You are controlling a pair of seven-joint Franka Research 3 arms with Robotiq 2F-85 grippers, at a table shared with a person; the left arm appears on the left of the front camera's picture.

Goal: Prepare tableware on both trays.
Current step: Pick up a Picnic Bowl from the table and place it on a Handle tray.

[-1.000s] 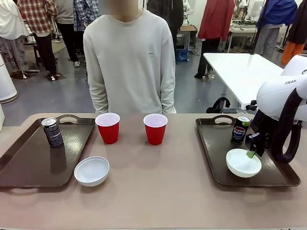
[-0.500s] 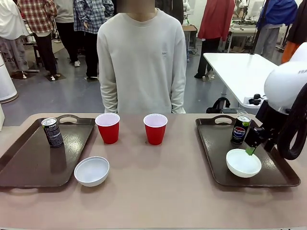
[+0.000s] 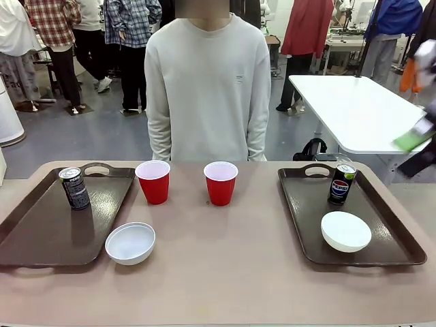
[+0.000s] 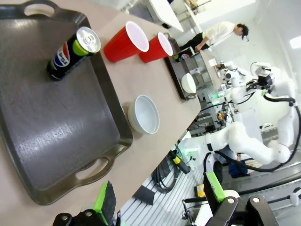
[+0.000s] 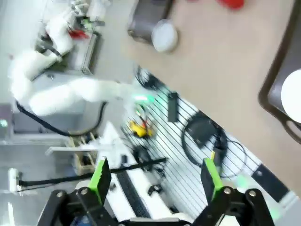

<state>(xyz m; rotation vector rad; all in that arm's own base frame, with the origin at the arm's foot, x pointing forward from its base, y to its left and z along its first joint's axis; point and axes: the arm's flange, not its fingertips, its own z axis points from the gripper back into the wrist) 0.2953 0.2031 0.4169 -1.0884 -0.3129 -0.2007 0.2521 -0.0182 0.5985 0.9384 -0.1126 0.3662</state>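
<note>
Left pincer [image 4: 160, 195] hangs wide open and empty off the table's near edge. Ahead of its fingers sits the left tray [image 4: 56, 141] with the black-green can [image 4: 73, 52]. A white bowl [image 4: 145, 114] is on bare table just beside the rim, with two red cups [image 4: 124, 42] beyond. Right pincer [image 5: 155, 176] is blurry, also spread and empty. The Pepsi can [image 3: 341, 184] and second bowl [image 3: 346, 231] sit on the right tray [image 3: 300, 218], below-left of it.
</note>
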